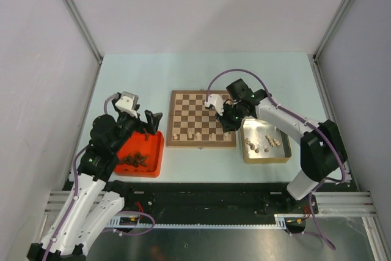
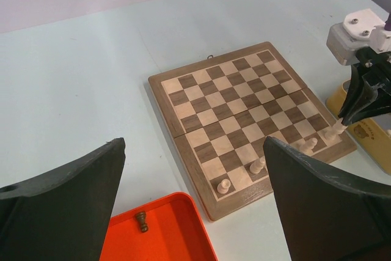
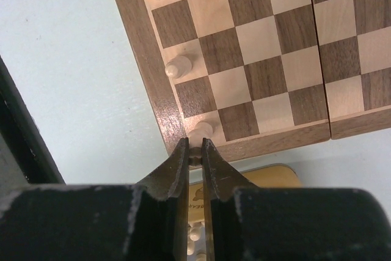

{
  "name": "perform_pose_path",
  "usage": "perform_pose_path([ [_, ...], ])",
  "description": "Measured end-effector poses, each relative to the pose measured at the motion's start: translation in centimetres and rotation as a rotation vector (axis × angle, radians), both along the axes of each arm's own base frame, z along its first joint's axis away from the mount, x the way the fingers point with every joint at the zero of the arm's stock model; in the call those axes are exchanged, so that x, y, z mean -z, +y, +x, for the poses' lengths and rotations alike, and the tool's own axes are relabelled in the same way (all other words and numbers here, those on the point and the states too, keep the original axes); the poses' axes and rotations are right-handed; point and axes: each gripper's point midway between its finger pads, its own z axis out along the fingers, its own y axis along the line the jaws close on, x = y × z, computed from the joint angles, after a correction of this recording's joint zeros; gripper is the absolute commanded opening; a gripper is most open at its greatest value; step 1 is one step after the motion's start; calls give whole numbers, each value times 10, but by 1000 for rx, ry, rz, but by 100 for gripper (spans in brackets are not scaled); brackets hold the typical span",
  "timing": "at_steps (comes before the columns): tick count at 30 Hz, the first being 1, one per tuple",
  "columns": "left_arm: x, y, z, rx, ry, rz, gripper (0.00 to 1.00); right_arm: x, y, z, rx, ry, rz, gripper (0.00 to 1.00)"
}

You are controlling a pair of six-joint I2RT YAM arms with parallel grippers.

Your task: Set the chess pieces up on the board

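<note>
Right jaws grip a pale piece [image 3: 200,130] beside the tin [image 3: 269,175]

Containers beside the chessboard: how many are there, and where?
2. An orange-red tray sits left of the board, holding dark pieces. A gold tin sits right of it, holding pale pieces.

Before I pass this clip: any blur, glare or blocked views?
Top view: evenly lit, sharp, though pieces on the board are tiny. Left wrist: board sharp, fingers of the left end effector block both lower corners. Right wrist: right end effector fills the bottom; faint sheen on the board's rim.
</note>
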Motion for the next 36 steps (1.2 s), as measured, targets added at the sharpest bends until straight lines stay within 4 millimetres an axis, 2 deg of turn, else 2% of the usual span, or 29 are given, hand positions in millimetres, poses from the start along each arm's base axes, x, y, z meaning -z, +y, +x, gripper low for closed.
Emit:
perform_pose_path([
  [5, 0, 1, 0, -5, 0, 1, 100, 3, -1, 3, 14, -1, -11, 4],
  [14, 0, 3, 1, -17, -2, 2, 100, 5, 15, 3, -13, -24, -17, 5],
  [25, -1, 3, 1, -18, -5, 2, 100, 5, 16, 4, -10, -30, -26, 5],
  [36, -1, 3, 1, -18, -4, 2, 100, 29, 22, -3, -18, 17, -76, 9],
])
